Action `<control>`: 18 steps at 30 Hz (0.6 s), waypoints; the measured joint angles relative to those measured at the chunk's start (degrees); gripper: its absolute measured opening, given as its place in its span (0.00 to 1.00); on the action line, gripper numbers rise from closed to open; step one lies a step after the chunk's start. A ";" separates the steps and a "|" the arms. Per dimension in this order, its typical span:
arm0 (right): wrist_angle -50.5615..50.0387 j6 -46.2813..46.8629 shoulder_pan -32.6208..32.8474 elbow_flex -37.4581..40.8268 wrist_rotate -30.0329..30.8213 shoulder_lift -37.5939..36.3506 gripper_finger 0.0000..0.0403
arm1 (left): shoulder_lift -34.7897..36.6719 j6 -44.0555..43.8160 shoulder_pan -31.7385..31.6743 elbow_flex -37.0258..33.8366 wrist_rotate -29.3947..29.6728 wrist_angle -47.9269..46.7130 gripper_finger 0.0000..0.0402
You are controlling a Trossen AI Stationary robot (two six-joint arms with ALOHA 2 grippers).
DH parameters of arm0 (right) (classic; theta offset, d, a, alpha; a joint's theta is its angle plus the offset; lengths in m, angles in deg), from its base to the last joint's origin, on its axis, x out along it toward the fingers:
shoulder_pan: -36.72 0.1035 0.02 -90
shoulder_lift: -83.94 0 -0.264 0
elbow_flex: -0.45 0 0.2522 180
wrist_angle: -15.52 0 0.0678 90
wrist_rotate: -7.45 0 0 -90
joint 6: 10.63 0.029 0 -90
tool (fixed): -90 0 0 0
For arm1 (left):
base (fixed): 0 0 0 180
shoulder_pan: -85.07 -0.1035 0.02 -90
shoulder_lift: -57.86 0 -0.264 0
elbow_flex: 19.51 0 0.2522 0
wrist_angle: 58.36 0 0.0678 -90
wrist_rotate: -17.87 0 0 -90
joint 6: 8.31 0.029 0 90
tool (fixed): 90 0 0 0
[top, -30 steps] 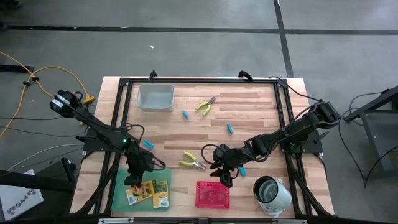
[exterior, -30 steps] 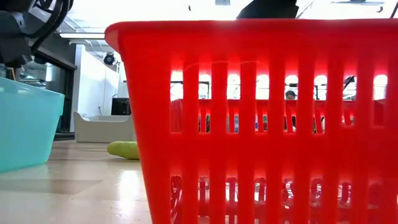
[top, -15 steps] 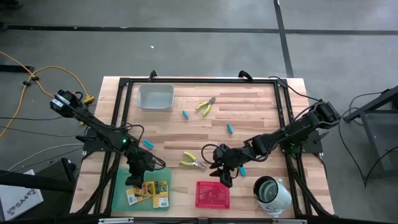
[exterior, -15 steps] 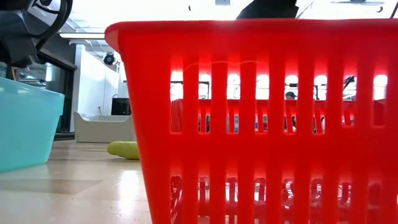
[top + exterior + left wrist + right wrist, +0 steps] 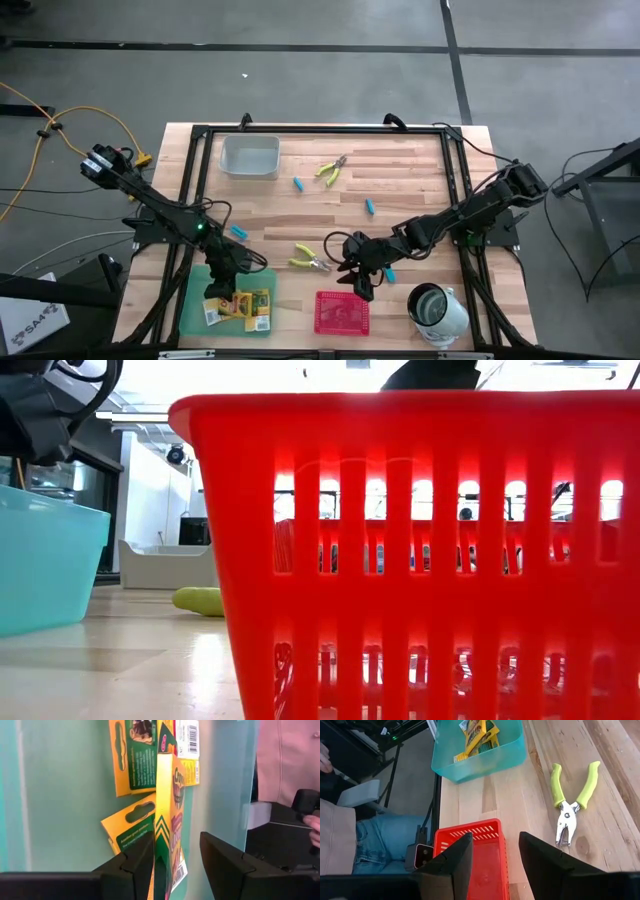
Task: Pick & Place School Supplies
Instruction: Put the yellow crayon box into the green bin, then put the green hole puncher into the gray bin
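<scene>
The left tool point(image 5: 222, 290) hung over the green tray point(image 5: 194, 300), its fingers spread apart — one crayon box point(image 5: 169, 815) stood on edge between them, the two other crayon boxes point(image 5: 134, 760) lying flat on the tray floor beyond. The right tool point(image 5: 358, 281) waited with fingers wide above the surface by the red basket point(image 5: 341, 312), holding nothing — a pair of yellow-green pliers point(image 5: 571, 800) lay just beside it.
</scene>
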 joint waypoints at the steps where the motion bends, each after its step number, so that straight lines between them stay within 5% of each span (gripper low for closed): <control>1: -0.02 0.00 0.00 0.00 0.00 0.00 0.38 | 0.00 0.32 0.00 -0.02 0.00 0.35 0.39; 18: 0.00 0.04 0.00 0.00 -0.01 0.00 0.38 | -0.04 1.06 -0.02 -0.09 -2.21 7.70 0.39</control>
